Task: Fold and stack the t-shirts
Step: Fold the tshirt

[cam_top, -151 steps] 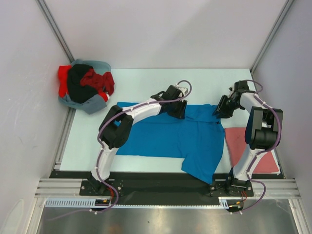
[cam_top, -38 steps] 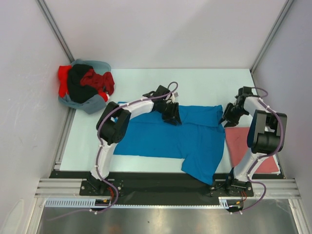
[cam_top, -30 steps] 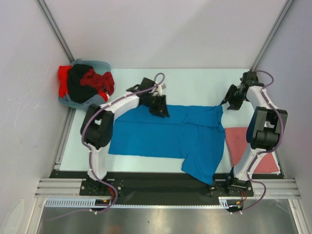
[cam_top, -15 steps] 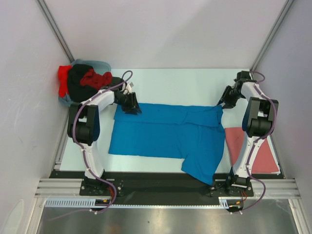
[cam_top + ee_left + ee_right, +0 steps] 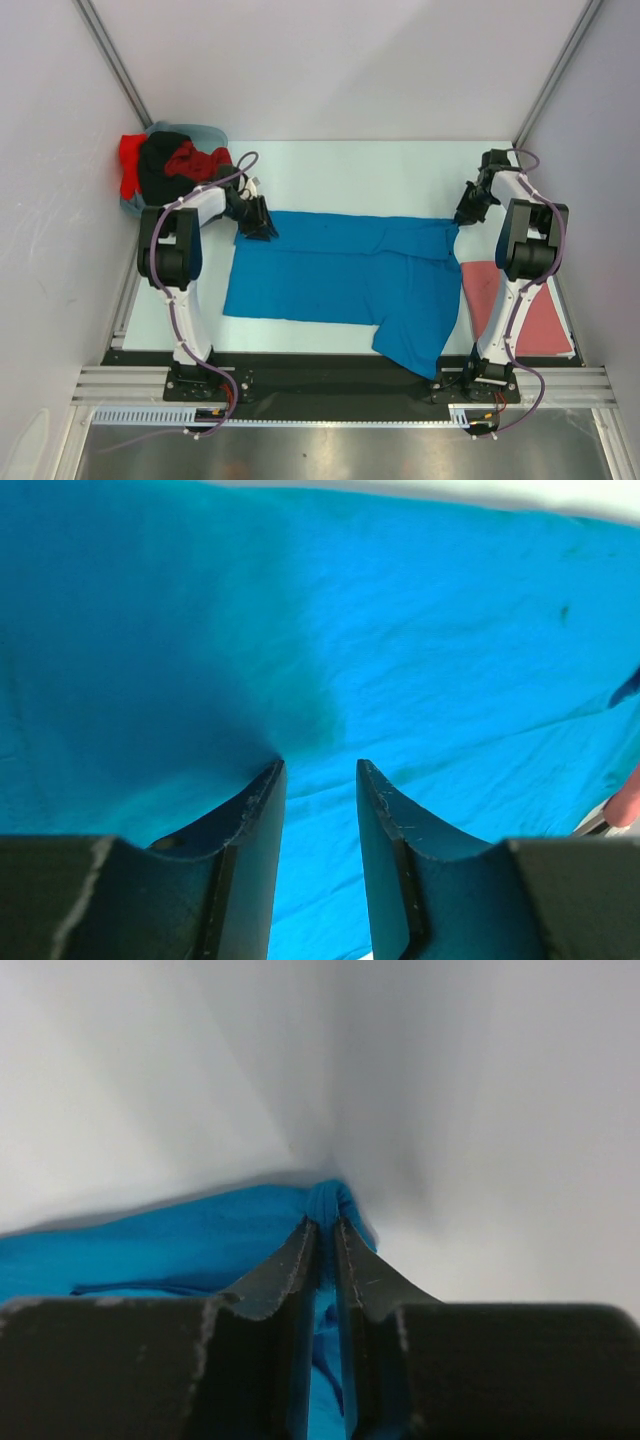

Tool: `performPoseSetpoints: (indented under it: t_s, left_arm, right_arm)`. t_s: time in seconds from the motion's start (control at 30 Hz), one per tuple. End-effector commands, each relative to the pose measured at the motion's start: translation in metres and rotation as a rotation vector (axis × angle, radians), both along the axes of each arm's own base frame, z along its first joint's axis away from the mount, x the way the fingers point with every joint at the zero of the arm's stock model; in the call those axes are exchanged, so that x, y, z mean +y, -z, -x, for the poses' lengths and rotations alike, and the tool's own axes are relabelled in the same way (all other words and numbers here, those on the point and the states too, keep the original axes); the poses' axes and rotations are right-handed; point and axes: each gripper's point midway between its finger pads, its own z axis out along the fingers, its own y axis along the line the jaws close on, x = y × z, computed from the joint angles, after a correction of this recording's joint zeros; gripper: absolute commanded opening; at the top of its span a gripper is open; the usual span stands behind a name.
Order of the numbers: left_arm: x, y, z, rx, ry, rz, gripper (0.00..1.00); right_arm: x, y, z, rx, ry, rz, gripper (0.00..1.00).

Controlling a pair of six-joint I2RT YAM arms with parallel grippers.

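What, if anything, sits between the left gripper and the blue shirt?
Nothing visible. The left gripper is right at the blue shirt, at its far-left corner, jaws open, with only bare cloth under and between the tips. The right gripper is pinched on the far-right corner.

Likely lab: white walls [image 5: 330, 60], aluminium frame [image 5: 120, 385].

Both our arms stretch far
Our left gripper [image 5: 320, 768], far left, points down with jaws parted; our right gripper [image 5: 327, 1223], far right, has jaws pinched on the blue t-shirt [image 5: 190, 1245]
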Motion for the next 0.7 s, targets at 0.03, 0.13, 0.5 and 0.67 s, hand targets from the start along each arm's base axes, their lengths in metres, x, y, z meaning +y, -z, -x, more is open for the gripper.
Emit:
performPoseSetpoints:
  t_s: [0.03, 0.13, 0.5, 0.67]
  left_arm:
    - [0.006, 0.012, 0.005, 0.010, 0.018, -0.024, 0.40]
    - [0.010, 0.017, 0.009, 0.020, 0.013, -0.035, 0.40]
    - [0.021, -0.029, -0.001, -0.100, -0.006, -0.093, 0.40]
    - [0.027, -0.058, -0.009, -0.173, -0.022, -0.129, 0.41]
  right_arm:
    - [-0.018, 0.019, -0.004, -0.005, -0.050, 0.105, 0.14]
    - [-0.025, 0.030, 0.002, 0.012, -0.060, 0.136, 0.12]
    - [-0.027, 0.003, 0.007, 0.041, -0.019, 0.138, 0.56]
    - [-0.021, -0.040, 0.003, -0.023, 0.004, 0.124, 0.72]
